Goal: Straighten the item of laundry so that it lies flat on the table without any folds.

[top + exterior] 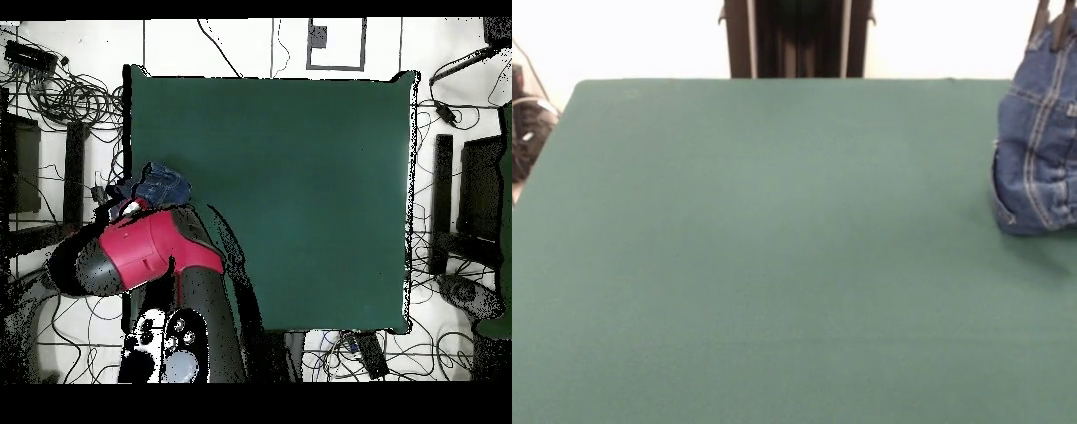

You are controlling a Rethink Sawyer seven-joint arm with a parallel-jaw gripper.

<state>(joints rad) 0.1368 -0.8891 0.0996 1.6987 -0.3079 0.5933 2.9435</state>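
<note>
At the table [777,247] edge, the claw [1052,19] grips hanging jeans [1038,150] (no readable writing).

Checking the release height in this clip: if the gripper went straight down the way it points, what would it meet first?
The jeans hanging from the gripper, then the table near its edge, where their lower end seems to touch already; depth there is unclear.
</note>
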